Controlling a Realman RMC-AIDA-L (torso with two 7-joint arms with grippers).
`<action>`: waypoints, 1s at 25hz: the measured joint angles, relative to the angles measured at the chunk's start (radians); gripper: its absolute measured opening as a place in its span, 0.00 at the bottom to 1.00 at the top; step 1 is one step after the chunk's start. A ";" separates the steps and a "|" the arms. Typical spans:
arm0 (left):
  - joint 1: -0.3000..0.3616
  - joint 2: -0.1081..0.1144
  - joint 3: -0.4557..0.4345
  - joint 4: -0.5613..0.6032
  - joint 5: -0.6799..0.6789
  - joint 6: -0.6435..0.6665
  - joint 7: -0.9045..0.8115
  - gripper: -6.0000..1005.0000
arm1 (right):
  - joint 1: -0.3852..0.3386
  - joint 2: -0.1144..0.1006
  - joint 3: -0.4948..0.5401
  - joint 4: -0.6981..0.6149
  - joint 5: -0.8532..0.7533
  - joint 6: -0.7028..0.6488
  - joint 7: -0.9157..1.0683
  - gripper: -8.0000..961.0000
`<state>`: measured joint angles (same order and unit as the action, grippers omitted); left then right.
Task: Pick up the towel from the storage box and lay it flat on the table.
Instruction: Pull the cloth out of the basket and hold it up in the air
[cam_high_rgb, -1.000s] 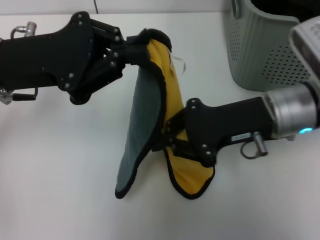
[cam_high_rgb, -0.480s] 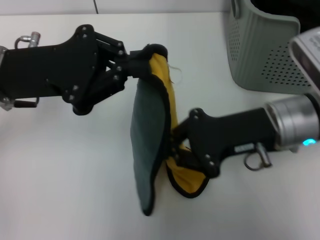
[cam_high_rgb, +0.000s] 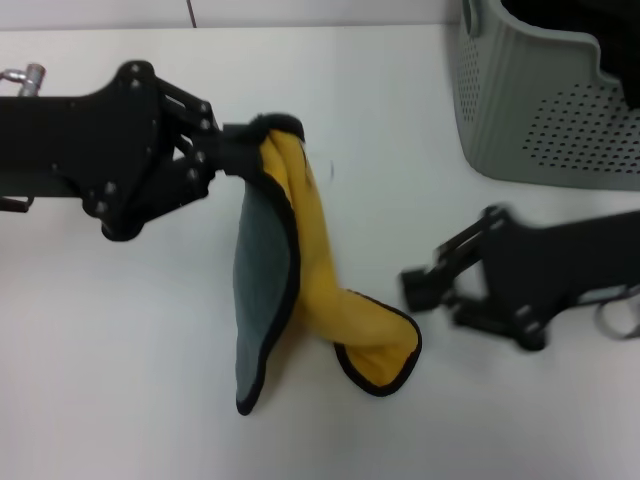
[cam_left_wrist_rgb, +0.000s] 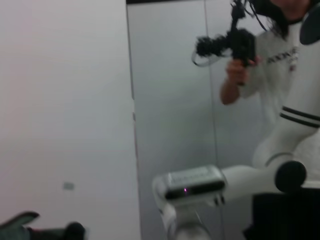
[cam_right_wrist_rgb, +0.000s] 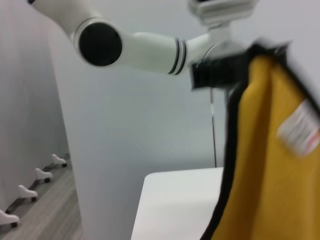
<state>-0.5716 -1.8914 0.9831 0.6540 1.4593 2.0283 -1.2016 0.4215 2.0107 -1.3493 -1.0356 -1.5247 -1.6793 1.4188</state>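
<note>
Filling most of the head view, the white tabletop (cam_high_rgb: 120, 350) carries the storage box (cam_high_rgb: 545, 115) at its far right. The towel (cam_high_rgb: 300, 290) hangs from the left tool (cam_high_rgb: 240, 160), clenched on its upper corner, lower folds touching the tabletop. The right tool (cam_high_rgb: 420, 285) sits released, just beside the towel.

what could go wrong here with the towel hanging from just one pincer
1. The left pincer grips only one corner of the towel, which hangs doubled over with its grey-green reverse showing. Lowered like this, it would likely land folded on the table, not flat.
2. The right pincer is shut and off the cloth, so nothing spreads the lower yellow fold.
3. A single-corner grip may slip.
</note>
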 joint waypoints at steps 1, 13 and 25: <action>-0.004 -0.002 0.000 0.001 0.012 0.000 -0.002 0.03 | -0.005 -0.001 0.045 -0.020 -0.011 -0.029 0.006 0.02; -0.025 -0.035 0.012 0.038 0.017 0.007 -0.004 0.03 | 0.300 -0.075 0.253 0.035 -0.400 -0.068 0.085 0.30; -0.069 -0.067 0.059 0.051 0.004 0.005 -0.004 0.03 | 0.483 -0.029 0.245 0.071 -0.648 0.000 -0.101 0.64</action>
<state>-0.6402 -1.9587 1.0423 0.7045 1.4633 2.0338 -1.2057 0.9046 1.9818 -1.1043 -0.9643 -2.1723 -1.6795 1.3175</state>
